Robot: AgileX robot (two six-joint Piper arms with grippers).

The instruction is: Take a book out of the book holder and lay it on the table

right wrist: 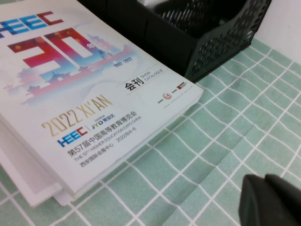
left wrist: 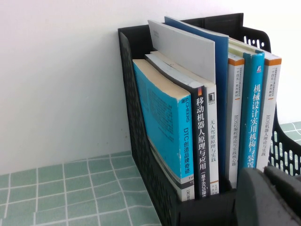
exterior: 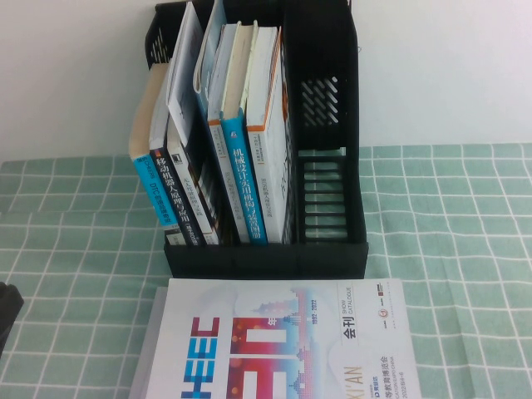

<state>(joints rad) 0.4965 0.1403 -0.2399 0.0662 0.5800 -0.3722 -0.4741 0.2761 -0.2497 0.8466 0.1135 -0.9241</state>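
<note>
The book (exterior: 283, 341), a white magazine with red and blue letters and "XI'AN" text, lies flat and face up on the table (exterior: 465, 216), just in front of the book holder (exterior: 266, 258). The right wrist view shows the book (right wrist: 80, 94) beside the holder's corner (right wrist: 197, 42). My right gripper (right wrist: 268, 188) is shut and empty, over the green cloth (right wrist: 211, 141) off the book's corner. My left gripper (left wrist: 273, 188) is shut and empty, above the table, well to the left of the holder. Only a dark part of the left gripper (exterior: 7, 312) shows at the left edge of the high view.
Several books stand in the holder's left slots, among them a blue-spined one (exterior: 245, 179) and a leaning cyan one (exterior: 154, 187). The right slot (exterior: 320, 191) holds nothing. A white sheet (right wrist: 28, 183) sticks out under the laid book. A white wall is behind.
</note>
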